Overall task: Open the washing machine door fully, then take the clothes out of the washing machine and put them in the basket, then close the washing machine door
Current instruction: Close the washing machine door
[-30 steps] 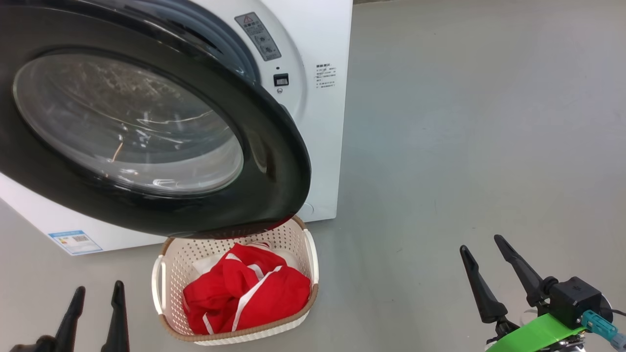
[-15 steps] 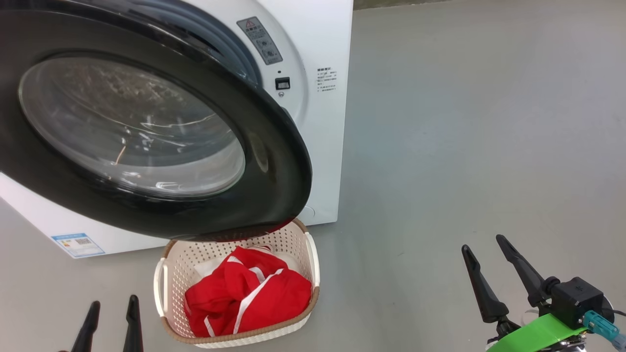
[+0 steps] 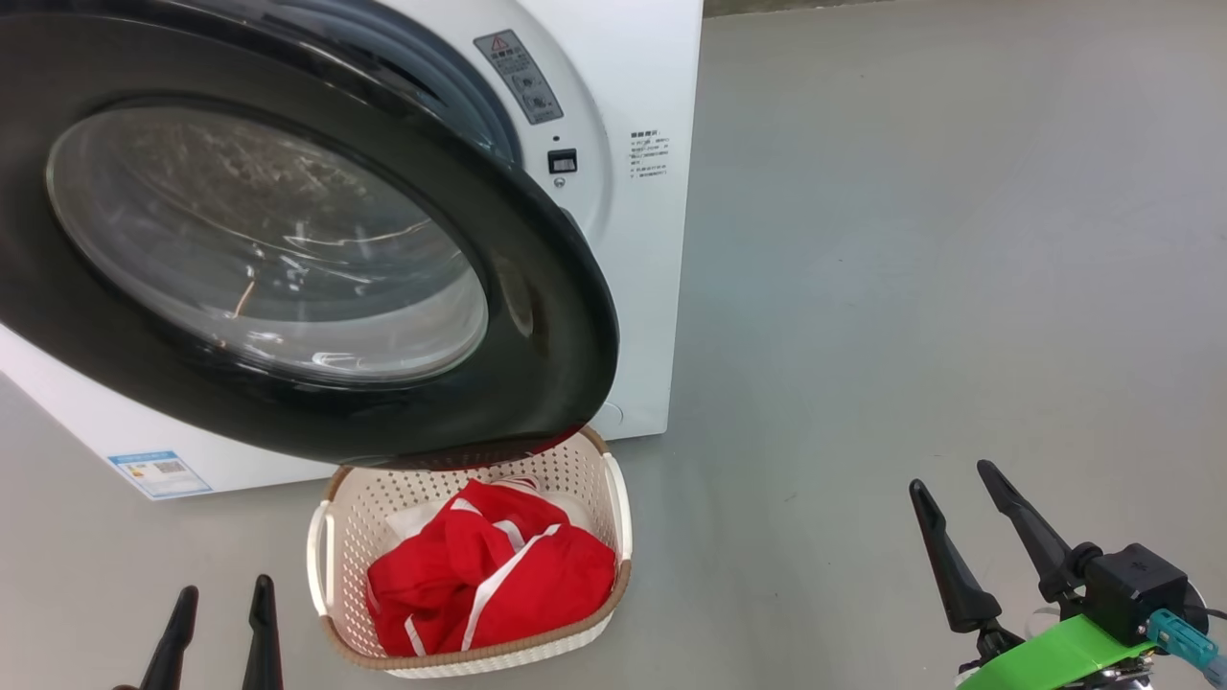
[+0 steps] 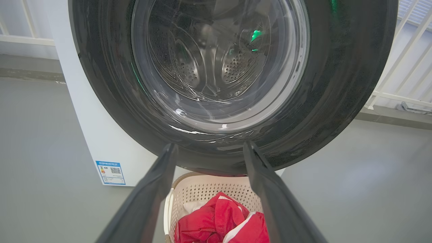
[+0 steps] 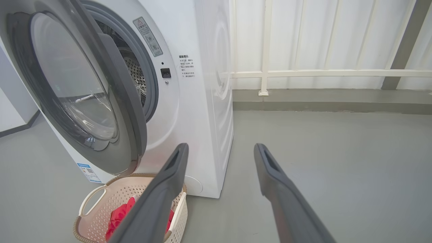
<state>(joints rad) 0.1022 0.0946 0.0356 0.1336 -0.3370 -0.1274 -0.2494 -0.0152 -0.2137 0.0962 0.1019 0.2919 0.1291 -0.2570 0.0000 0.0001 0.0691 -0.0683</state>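
Head view, left gripper (image 3: 222, 586): lowest left, fingers spread wide, holding nothing.
Right gripper (image 3: 949, 474): near right, fingers parted wide too, empty, over the grey floor (image 3: 911, 287).
Basket (image 3: 566, 474): between them, a touch farther, on the floor.
Clothes (image 3: 489, 575): red heap inside the basket.
Washing machine door (image 3: 546, 326): swung open, lower rim overhanging the basket's far end.
Washing machine (image 3: 661, 287): behind it, far left.

Door (image 3: 546, 316) overhanging basket (image 3: 566, 471) (floor (image 3: 911, 287) rightward open)
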